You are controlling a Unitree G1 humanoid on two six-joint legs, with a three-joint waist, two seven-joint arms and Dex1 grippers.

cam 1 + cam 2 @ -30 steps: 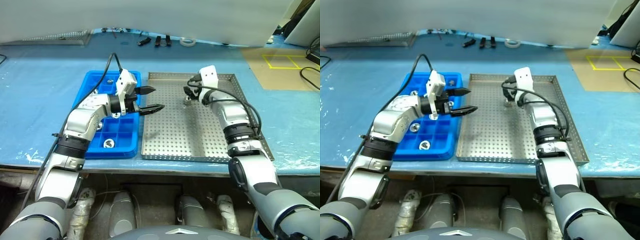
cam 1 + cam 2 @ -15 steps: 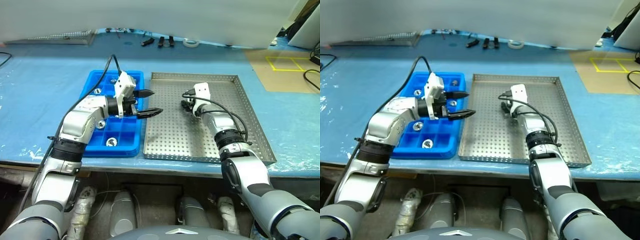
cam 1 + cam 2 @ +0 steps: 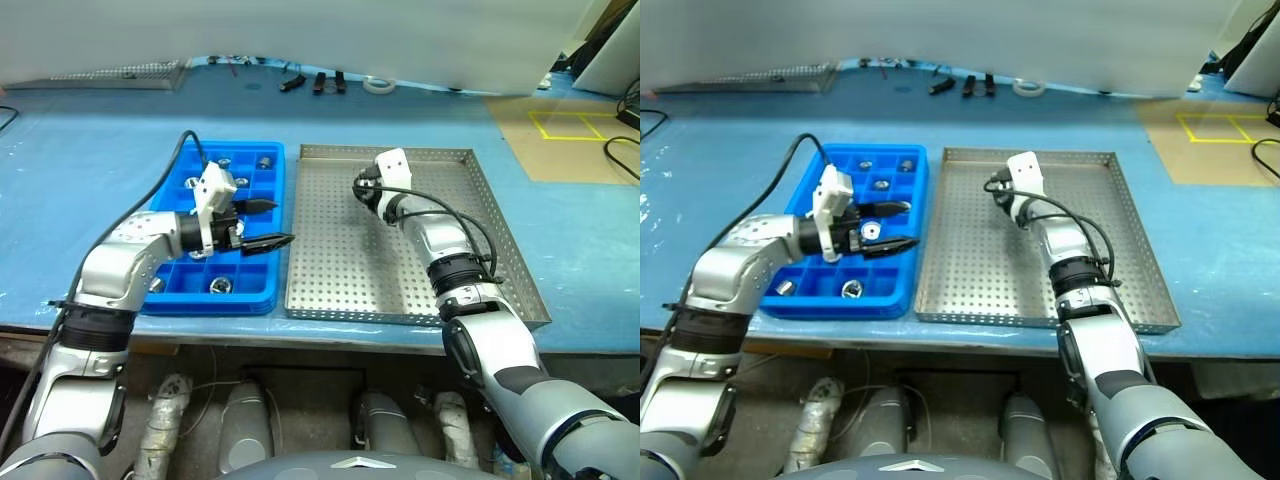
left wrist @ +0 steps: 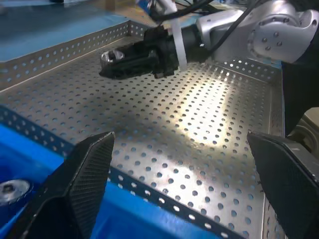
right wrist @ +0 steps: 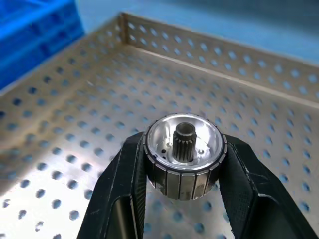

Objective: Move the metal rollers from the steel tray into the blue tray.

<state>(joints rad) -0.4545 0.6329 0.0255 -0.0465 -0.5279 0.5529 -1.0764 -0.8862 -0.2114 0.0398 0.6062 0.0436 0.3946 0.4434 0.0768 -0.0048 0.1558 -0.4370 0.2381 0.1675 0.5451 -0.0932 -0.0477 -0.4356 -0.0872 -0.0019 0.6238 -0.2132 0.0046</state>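
1. Midway along the tray, toward 9 o'clock in the head views, the left gripper [image 3: 262, 223] is seen hovering over the right-hand edge of the blue tray [image 3: 190, 297]. Its two black fingers [image 4: 87, 174] are spread wide apart and nothing is held between them.
2. The blue tray is set on the blue-covered table [image 3: 80, 190], just beside the steel tray [image 3: 400, 310], which lies at its 3 o'clock side. Several metal rollers are seated in its square compartments: one [image 3: 219, 285] in the near row, and two more [image 3: 223, 162] [image 3: 265, 160] in the far row.
3. Another roller [image 3: 784, 288] is made out in a near compartment at the tray's 9 o'clock side, partly hidden by the left arm.
4. Farther out, at about 12 o'clock, the right gripper [image 3: 362, 189] is held above the far left part of the steel tray's perforated floor.
5. In the right wrist view its fingers [image 5: 122, 189] are seen clamped on a metal roller [image 5: 183, 153], one on each flank. The roller shows a ribbed outer wall and a small toothed hub in its middle, and it is lifted clear of the perforated floor.
6. The same held roller [image 4: 110, 58] is seen at the right gripper's tip in the left wrist view.
7. Beyond the trays, at 12 o'clock, small dark tools [image 3: 325, 81] and a roll of tape [image 3: 377, 85] lie on the table.
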